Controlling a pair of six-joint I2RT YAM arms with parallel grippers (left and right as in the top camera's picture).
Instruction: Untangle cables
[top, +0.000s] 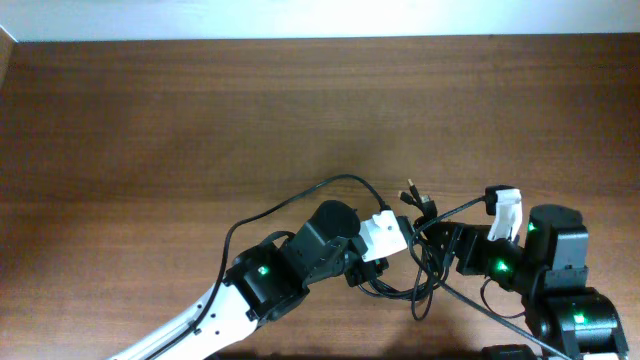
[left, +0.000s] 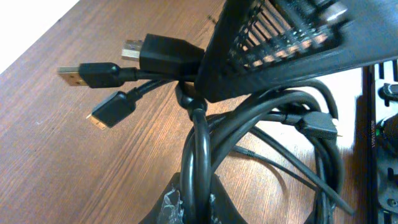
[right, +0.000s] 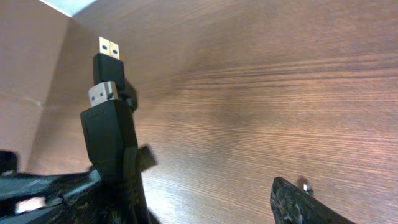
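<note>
The cables (top: 428, 272) hung in a loose black tangle above the table (top: 200, 120), close to its near edge and somewhat right of its middle, with both arms reaching in over that same edge. The left gripper (top: 412, 238) was over the table just left of the tangle and was clenched on the cables. In the left wrist view its jaws (left: 196, 134) pinched a cord where several loops crossed, and the loops hung in the air above the table's wood around the lower finger. Three plugs (left: 109, 74) stuck out past the grip toward the table's far side: one broad, one flat and gold-tipped, one small. The right gripper (top: 452, 245) was over the table on the tangle's right side, with its jaws released and standing wide. In the right wrist view its fingers (right: 308, 202) sat low on either side of bare tabletop. Two plugs, one above the other, rose beside the left-hand finger, but contact could not be made out.
</note>
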